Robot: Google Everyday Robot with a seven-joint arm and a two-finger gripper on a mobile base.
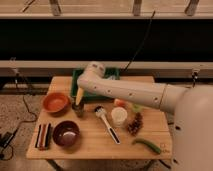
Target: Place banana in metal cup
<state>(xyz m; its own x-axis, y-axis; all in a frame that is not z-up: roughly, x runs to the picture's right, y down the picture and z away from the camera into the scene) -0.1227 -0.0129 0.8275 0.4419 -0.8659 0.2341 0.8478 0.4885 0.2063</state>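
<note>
**Gripper.** The gripper (pixel 78 91) hangs at the end of the arm (pixel 125 92), pointing down over the left-centre part of the wooden table (pixel 90 147). It sits just in front of the green tray (pixel 114 73). Its fingers are drawn narrow and are clamped on the upper part of the banana (pixel 80 96).

**Banana.** The banana hangs close to upright directly beneath the gripper. Its pale yellow body shows between the wrist and the cup below. Its lower end is at the mouth of the metal cup (pixel 78 110). How far it reaches inside cannot be determined.

**Metal cup.** The cup stands upright on the table, straight below the gripper and in line with the banana.

**Surrounding items.**
- The orange bowl (pixel 55 102) is just beside the cup on the left.
- The dark bowl (pixel 66 134) is nearer the front edge, with a set of dark bars (pixel 43 136) to its left.
- The white-handled utensil (pixel 107 124) lies at a diagonal to the right of the cup.
- The white round container (pixel 119 116) is beyond the utensil, next to a reddish-brown cluster (pixel 135 125).
- The green vegetable (pixel 147 145) lies near the front right corner, well apart from the gripper.
</note>
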